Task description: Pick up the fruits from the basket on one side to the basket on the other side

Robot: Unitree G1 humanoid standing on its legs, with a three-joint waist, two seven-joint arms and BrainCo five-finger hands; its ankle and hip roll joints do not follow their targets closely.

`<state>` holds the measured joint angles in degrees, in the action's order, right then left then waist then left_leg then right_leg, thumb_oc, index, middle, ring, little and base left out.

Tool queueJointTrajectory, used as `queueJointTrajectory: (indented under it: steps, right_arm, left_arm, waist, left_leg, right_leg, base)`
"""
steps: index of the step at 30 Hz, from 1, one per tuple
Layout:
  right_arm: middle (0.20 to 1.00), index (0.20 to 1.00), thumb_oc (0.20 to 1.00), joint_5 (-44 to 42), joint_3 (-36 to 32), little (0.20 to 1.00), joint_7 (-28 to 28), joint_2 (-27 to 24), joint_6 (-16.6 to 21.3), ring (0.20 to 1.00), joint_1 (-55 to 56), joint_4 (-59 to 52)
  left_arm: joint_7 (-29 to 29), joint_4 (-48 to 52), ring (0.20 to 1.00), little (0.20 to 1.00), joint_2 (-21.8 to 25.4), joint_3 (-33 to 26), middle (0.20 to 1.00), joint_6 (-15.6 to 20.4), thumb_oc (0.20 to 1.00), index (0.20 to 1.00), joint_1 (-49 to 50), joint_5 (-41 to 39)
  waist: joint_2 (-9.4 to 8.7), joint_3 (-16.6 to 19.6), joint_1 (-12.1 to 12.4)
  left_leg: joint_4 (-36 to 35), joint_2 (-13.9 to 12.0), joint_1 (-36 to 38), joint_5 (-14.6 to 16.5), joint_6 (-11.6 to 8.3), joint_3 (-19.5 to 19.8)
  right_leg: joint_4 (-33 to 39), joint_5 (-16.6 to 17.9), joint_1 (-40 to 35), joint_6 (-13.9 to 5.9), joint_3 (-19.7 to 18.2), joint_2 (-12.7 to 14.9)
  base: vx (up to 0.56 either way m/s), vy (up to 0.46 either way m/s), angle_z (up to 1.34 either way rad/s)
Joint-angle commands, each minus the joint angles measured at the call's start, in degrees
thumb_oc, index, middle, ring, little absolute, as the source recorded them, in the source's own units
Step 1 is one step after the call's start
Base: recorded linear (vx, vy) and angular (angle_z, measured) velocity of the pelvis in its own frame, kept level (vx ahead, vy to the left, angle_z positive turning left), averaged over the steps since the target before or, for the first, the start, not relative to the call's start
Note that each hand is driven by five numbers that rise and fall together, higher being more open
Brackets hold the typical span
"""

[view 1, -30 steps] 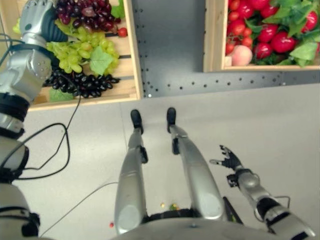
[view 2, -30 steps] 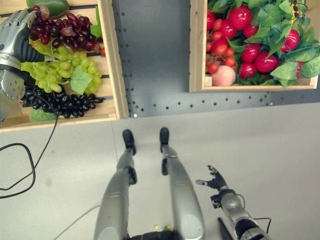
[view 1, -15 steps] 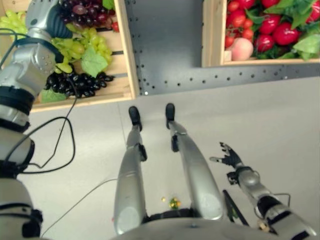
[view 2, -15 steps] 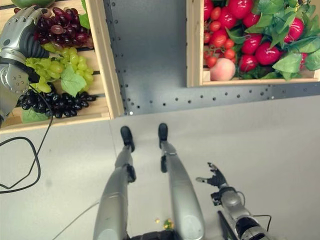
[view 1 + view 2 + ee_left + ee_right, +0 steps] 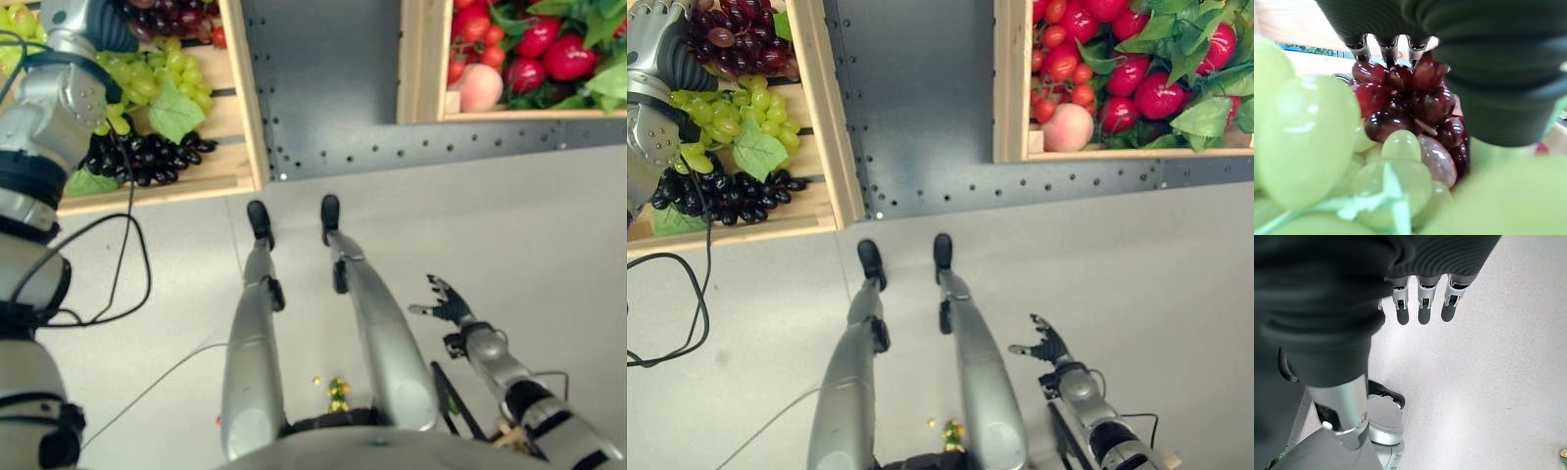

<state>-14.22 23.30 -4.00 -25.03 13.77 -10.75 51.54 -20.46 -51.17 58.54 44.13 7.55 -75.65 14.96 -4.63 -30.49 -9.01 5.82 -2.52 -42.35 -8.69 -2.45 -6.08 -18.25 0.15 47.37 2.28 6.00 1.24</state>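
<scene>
- Red grapes [image 5: 1410,107] lie at the far end of the left wooden crate [image 5: 813,117], a dark red bunch touching the green grapes [image 5: 730,113] that sit just nearer to me
- My left hand [image 5: 656,44] is down on that red bunch; in my left wrist view my fingers [image 5: 1388,49] reach onto the top berries, but their tips are hidden among the fruit, so I cannot tell whether they are curled round it or only resting on it
- Black grapes [image 5: 720,196] lie at the near end of the same crate, beside a green leaf [image 5: 756,155] that rests between them and the green bunch
- My right hand [image 5: 446,304] hangs low at my right side above the pale floor [image 5: 549,245], well apart from both crates, its fingers straight and spread, holding nothing
- On the right stands the other wooden crate [image 5: 421,69], holding red fruits [image 5: 1156,93] among green leaves and a peach [image 5: 480,86] in its near corner by the wall
- Between the two crates runs a grey perforated panel [image 5: 323,78]
</scene>
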Motion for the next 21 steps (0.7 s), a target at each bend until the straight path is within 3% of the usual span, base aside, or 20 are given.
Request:
queueJointTrajectory:
  steps: [1, 10, 11, 12, 14, 15, 21]
  right_arm:
    - [1.0, 1.0, 1.0, -2.2, 0.5, 1.0, 0.6, -0.9, 0.9, 1.0, 1.9, 0.2]
    - [1.0, 1.0, 1.0, -2.1, 0.9, 1.0, 1.2, -0.1, 0.5, 1.0, 1.9, 1.9]
    - [1.0, 1.0, 1.0, -2.0, 0.9, 1.0, 1.1, -0.1, 0.5, 1.0, 1.9, 2.1]
    - [1.0, 1.0, 1.0, -2.1, 0.8, 1.0, 0.9, 0.0, 0.5, 1.0, 1.8, 2.0]
    - [1.0, 1.0, 1.0, -2.2, 0.8, 1.0, 0.9, 0.0, 0.5, 1.0, 1.7, 2.1]
    - [1.0, 1.0, 1.0, -2.3, 0.8, 1.0, 0.8, 0.0, 0.5, 1.0, 1.5, 2.2]
    - [1.0, 1.0, 1.0, -2.6, 0.4, 1.0, 0.7, -0.2, 0.6, 1.0, 1.7, 1.9]
  left_arm:
    - [-1.3, -1.4, 1.0, 1.0, 0.4, 1.2, 1.0, -0.8, 1.0, 1.0, -3.2, 1.4]
    - [-1.9, -2.1, 1.0, 1.0, 0.1, 0.8, 1.0, -1.5, 1.0, 1.0, -3.7, 1.9]
    - [-1.8, -2.2, 0.78, 0.78, -0.1, 0.6, 0.78, -1.6, 0.78, 0.78, -3.5, 2.0]
    - [-1.6, -2.6, 0.413, 0.413, -0.6, 0.4, 0.413, -1.8, 0.413, 0.413, -3.1, 2.0]
    - [-1.5, -2.9, 0.235, 0.235, -1.1, 0.4, 0.235, -1.9, 0.235, 0.235, -3.0, 2.1]
    - [-1.3, -3.1, 0.2, 0.2, -1.4, 0.3, 0.2, -2.0, 0.2, 0.2, -2.9, 2.0]
    - [-0.6, -3.0, 0.2, 0.2, -2.2, -1.0, 0.2, -1.9, 0.2, 0.2, -0.3, 2.2]
  waist:
    - [-2.72, 0.7, -1.1]
    - [-3.14, 0.8, -1.2]
    - [-3.16, 0.9, -1.2]
    - [-3.28, 1.0, -1.3]
    - [-3.34, 1.0, -1.3]
    - [-3.42, 1.1, -1.3]
    - [-3.82, 1.3, -1.4]
  left_leg:
    - [5.3, 0.0, 1.0, 5.8, 0.38, -0.6]
    - [5.7, -0.2, 1.2, 6.4, 0.55, -0.4]
    - [5.7, -0.1, 1.2, 6.4, 0.6, -0.4]
    - [5.7, -0.1, 1.2, 6.5, 0.65, -0.3]
    - [5.8, -0.1, 1.1, 6.5, 0.65, -0.3]
    - [5.8, -0.1, 1.1, 6.6, 0.65, -0.3]
    - [5.7, -0.1, 0.9, 6.6, 0.64, -0.3]
  right_leg:
    - [5.1, 1.7, -4.4, -9.35, 0.4, 3.1]
    - [5.2, 1.7, -4.6, -9.47, 0.4, 3.0]
    - [5.1, 1.6, -4.5, -9.44, 0.4, 2.9]
    - [5.1, 1.6, -4.5, -9.39, 0.3, 2.9]
    - [5.0, 1.6, -4.4, -9.35, 0.3, 2.9]
    - [4.9, 1.5, -4.3, -9.29, 0.3, 2.9]
    - [5.0, 1.6, -3.9, -9.25, 0.2, 2.8]
  base:
    - [0.0, 0.0, 0.0]
    - [0.0, 0.0, 0.0]
    - [0.0, 0.0, 0.0]
    - [0.0, 0.0, 0.0]
    - [0.0, 0.0, 0.0]
    - [0.0, 0.0, 0.0]
    - [0.0, 0.0, -0.01]
